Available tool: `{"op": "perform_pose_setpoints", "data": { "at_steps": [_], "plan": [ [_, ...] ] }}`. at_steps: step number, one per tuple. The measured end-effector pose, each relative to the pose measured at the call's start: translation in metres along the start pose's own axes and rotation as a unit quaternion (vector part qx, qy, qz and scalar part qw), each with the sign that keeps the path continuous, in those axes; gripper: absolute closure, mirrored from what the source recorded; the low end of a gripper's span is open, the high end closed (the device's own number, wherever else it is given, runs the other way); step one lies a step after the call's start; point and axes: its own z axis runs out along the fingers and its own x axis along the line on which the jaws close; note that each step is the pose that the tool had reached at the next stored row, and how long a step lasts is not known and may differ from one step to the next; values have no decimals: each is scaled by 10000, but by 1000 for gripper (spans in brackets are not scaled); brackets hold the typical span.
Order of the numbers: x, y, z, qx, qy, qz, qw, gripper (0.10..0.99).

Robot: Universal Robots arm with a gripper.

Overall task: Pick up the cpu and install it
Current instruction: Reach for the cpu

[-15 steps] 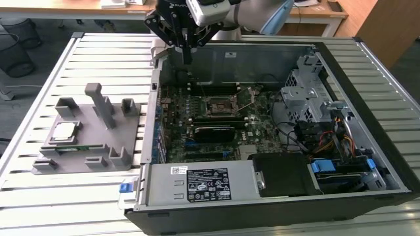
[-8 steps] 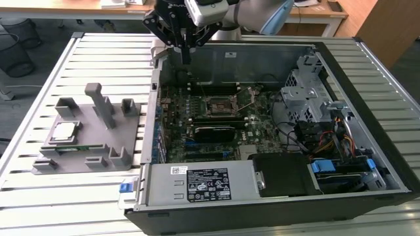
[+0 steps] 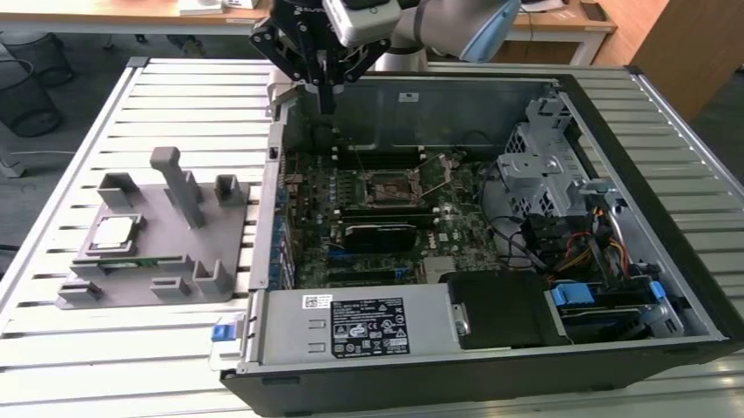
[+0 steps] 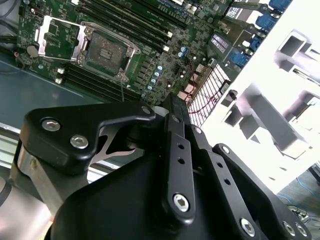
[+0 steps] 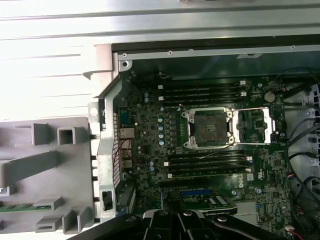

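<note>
Slatted pale metal table (image 3: 70, 348): filled most of the exterior view and was brightly lit. Wooden-topped desk (image 3: 117, 15) on white legs: stood at twelve o'clock. Black wire-mesh bin (image 3: 26, 100): stood at ten o'clock, with a second mesh bin (image 3: 49, 54) just behind it. Dark grey floor (image 3: 30, 205): showed at nine o'clock. Wooden panel (image 3: 686, 43): stood at one o'clock.

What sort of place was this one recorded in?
Probably a robotics lab or workshop set up for PC assembly: an open computer case lies on a slatted metal table, a grey fixture beside it holds the cpu, and a wooden desk and wire bin stand behind.
</note>
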Motion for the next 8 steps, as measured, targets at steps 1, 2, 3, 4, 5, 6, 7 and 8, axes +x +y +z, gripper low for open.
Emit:
{"op": "perform_pose_setpoints", "data": {
  "at_steps": [1, 2, 3, 4, 5, 6, 7, 8],
  "plan": [
    [3, 0, 0, 0, 1, 0, 10000, 980],
    [4, 0, 0, 0, 1, 0, 10000, 980],
    [7, -1, 1, 0, 2, 0, 10000, 980],
    [10, -1, 1, 0, 2, 0, 10000, 980],
    [14, -1, 2, 0, 3, 0, 10000, 980],
    [18, -2, 1, 0, 3, 0, 10000, 980],
    [22, -2, 2, 0, 3, 0, 10000, 980],
    [28, -3, 2, 0, 4, 0, 10000, 980]
  ]
}}
